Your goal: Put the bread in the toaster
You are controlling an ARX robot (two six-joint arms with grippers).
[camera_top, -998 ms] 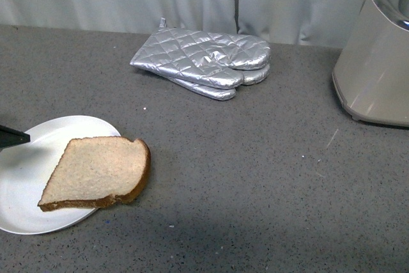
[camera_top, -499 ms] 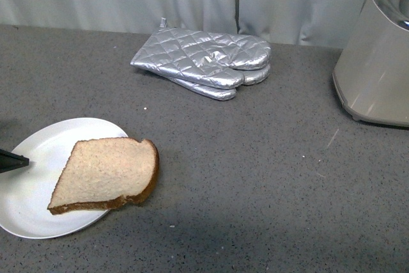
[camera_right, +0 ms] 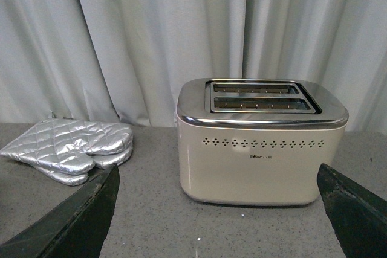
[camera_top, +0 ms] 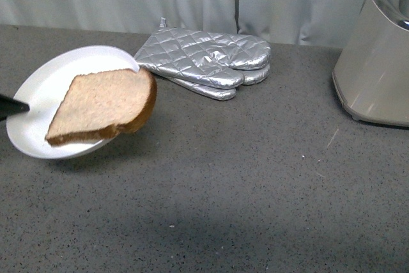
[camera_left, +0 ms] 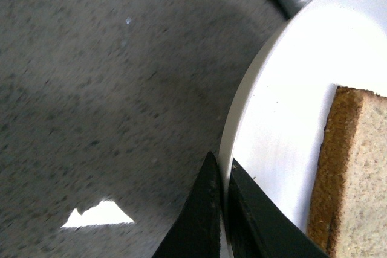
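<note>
Has lifted the white plate (camera_top: 38,94) up off the grey counter (camera_top: 255,177) since a second ago, and tipped it so the far side sits higher. Grips the plate's rim at the far left with the left gripper (camera_left: 222,164), one black finger on each side, pinched tight on it. Carries the bread (camera_top: 102,107) flat on the plate, with its rounded end hanging out over the plate's right edge; looks as if it could slide off if tipped more. Next along, hangs close to the silver oven mitts (camera_top: 204,62) at the back; cannot tell whether touching them. Then leaves a wide bare stretch of counter in the middle, good room to move through. At the far right, shows the beige toaster (camera_right: 260,149), well apart from the bread, with both top slots open and nothing in them. Points the right gripper (camera_right: 216,176) at the toaster, fingers spread wide, holding nothing. Only the lifting done so far; still to do: cross over to the toaster and drop the bread into a slot.
</note>
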